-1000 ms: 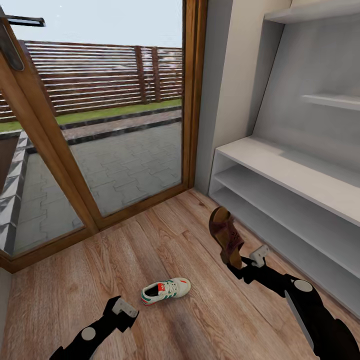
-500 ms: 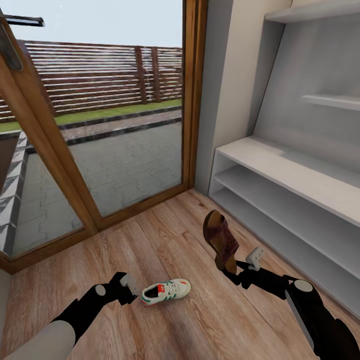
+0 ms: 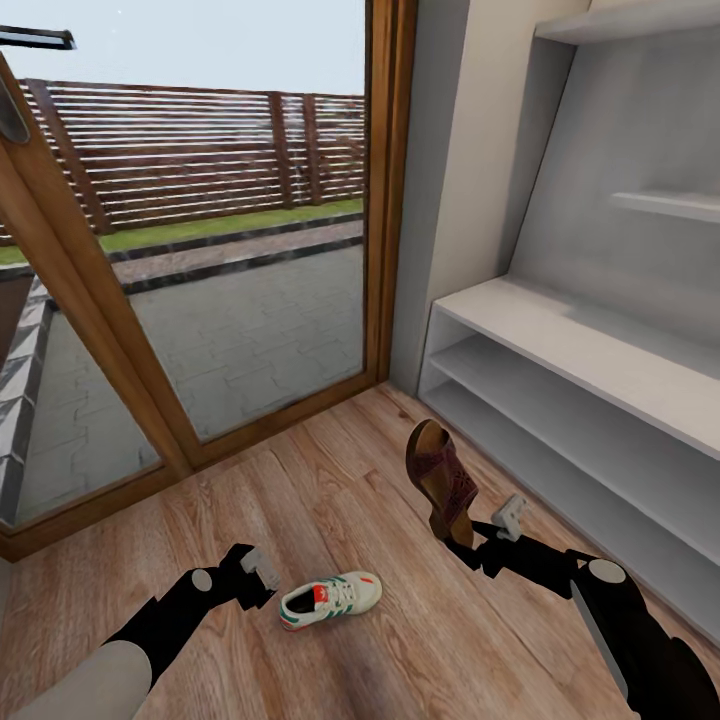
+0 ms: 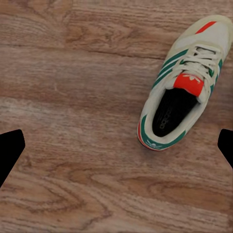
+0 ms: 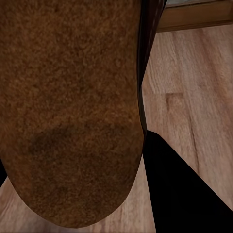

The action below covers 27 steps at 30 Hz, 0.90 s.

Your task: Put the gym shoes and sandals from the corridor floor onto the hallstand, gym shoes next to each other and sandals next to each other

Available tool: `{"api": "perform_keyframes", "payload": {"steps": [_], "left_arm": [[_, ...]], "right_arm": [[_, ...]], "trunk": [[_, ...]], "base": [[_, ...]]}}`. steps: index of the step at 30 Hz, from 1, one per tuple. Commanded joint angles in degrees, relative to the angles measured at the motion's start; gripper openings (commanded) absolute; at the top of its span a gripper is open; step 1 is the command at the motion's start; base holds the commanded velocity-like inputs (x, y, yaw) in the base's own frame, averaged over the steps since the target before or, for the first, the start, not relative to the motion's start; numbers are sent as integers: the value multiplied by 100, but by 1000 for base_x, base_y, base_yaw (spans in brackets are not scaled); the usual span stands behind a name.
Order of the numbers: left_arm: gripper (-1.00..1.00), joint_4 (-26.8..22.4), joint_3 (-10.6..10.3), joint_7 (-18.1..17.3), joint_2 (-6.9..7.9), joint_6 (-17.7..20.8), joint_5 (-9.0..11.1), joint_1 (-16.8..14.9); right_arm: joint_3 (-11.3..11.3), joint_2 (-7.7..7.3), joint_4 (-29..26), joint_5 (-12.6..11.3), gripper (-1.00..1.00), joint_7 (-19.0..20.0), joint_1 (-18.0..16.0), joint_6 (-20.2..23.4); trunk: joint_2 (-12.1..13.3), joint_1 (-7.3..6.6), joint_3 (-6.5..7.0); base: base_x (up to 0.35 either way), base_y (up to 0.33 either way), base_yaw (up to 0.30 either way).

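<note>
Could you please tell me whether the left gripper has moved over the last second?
Yes. The left gripper has moved up the head view toward the gym shoe lying on the floor; its fingers now sit just beside the shoe's heel.

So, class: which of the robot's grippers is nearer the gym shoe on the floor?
Left. The left gripper hovers beside the gym shoe; the right gripper is farther away, holding a sandal.

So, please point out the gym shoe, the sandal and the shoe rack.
gym shoe (image 3: 331, 598), head view, on its laces and tongue.
sandal (image 3: 441, 482), head view, on its strap, held up off the floor.
shoe rack (image 3: 560, 335), head view, on its bench top.
</note>
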Motion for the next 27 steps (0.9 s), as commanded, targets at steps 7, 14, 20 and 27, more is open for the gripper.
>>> {"api": "perform_keyframes", "payload": {"steps": [7,14,20,27], "left_arm": [[100,-11,-3,-13,-5,-4,-41,-1],[100,-11,9,-13,-15,-13,-41,6],[100,-13,14,-13,-15,-13,-41,-1],[100,-12,18,-13,-15,-13,-41,0]], "right_arm": [[-25,2,-46,26,-100,26,-4,50],[-582,2,-90,24,-100,498,-4,50],[-614,2,-99,18,-100,516,-4,50],[-617,2,-101,18,-100,518,-4,50]], "trunk": [[-2,-1,-5],[-2,-1,-5],[-2,-1,-5],[-2,-1,-5]], "base": [[80,39,0],[59,65,0],[57,205,-131],[53,143,-278]]}}
